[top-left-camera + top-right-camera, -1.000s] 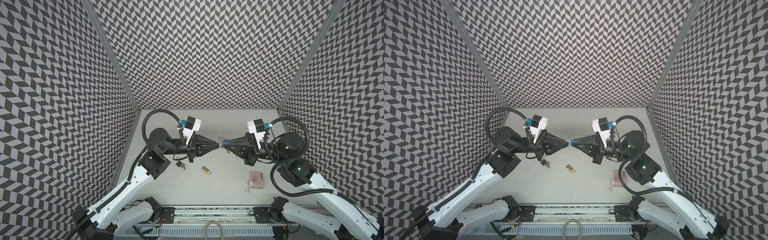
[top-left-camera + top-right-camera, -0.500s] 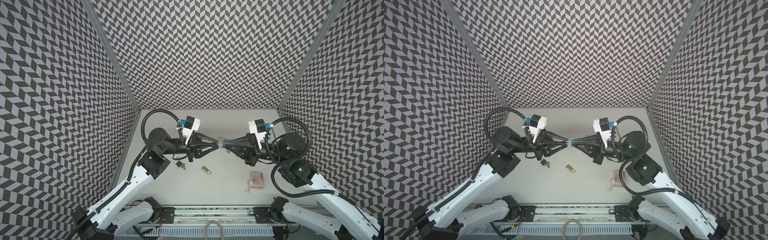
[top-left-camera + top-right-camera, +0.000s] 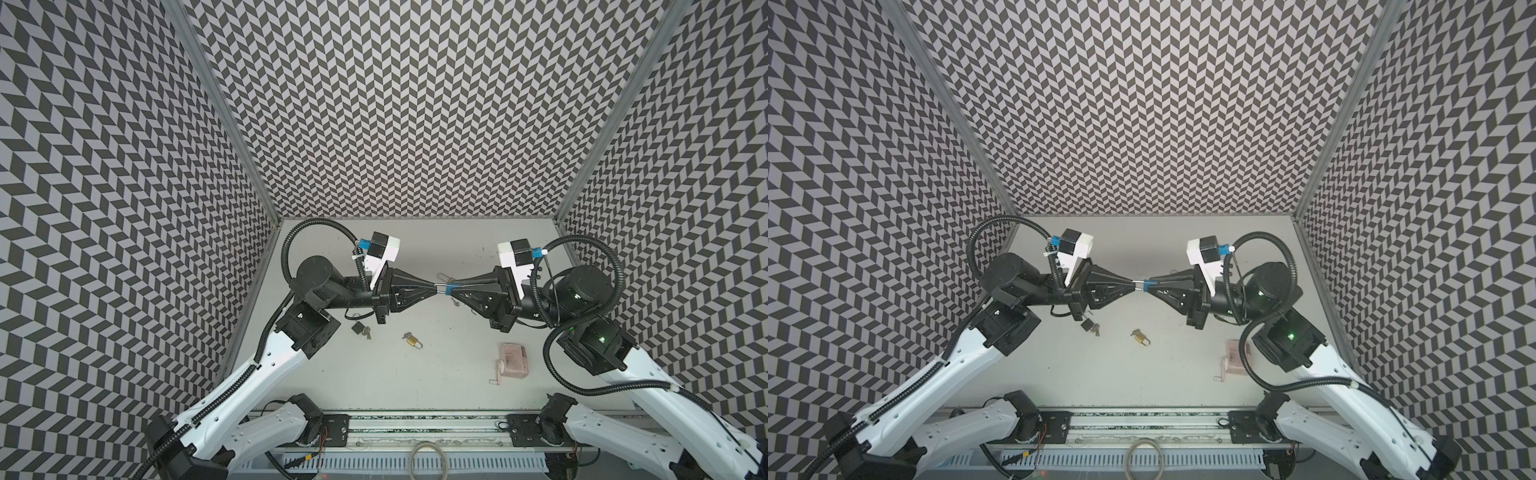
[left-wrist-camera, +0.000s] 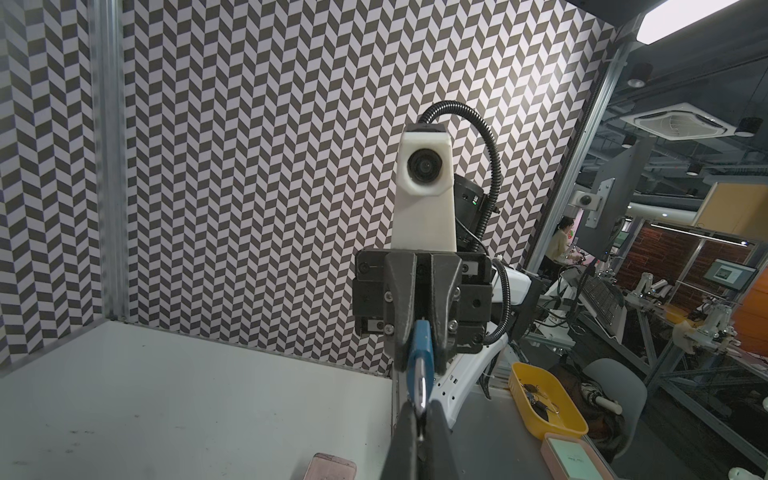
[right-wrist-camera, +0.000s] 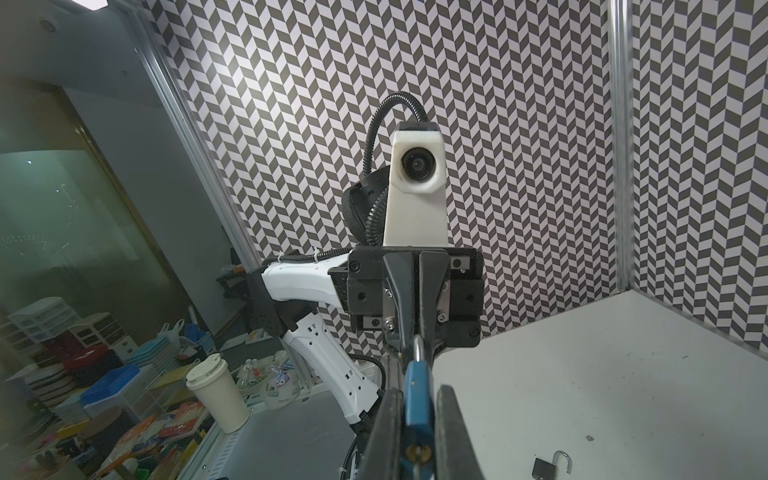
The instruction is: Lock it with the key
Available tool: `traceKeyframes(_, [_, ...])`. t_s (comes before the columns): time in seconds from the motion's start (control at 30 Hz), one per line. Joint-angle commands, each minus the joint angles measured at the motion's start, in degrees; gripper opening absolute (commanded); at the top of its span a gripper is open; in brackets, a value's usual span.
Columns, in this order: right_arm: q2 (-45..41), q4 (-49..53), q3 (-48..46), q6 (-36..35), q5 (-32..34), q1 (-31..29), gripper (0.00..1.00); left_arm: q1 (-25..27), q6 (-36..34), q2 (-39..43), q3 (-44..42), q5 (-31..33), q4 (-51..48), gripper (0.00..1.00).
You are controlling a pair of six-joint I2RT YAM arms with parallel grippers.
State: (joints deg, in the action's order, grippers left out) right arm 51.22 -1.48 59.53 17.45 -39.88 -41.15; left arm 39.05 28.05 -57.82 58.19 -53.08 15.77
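Blue padlock, one of four, is held up mid-frame in both top views. Two grippers pinch it: left gripper closed on its silver loop, right gripper closed on its body. Black padlock, gold padlock and pink box with a crank lie lower.

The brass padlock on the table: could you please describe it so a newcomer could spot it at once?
Start at the grey table inside the patterned walls. Near its middle lies the brass padlock, between a black padlock and a pink box with a crank. It alone is gold-coloured.
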Motion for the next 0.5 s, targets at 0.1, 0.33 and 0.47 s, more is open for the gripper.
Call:
traceKeyframes(0.1, [13.8,1.2,6.2,-4.3,0.9,-10.3,0.0,13.8,-2.2,-11.0,3.9,1.8,2.4,0.0])
traceKeyframes(0.33, [4.5,2.2,2.9,-3.0,3.6,-4.3,0.0,-0.1,0.1,0.0,-1.2,0.1,1.3,0.0])
traceKeyframes(0.47, [0.8,2.6,2.2,-3.2,3.4,-1.8,0.0,-3.6,-0.8,2.6,-0.3,-1.4,-1.5,0.0])
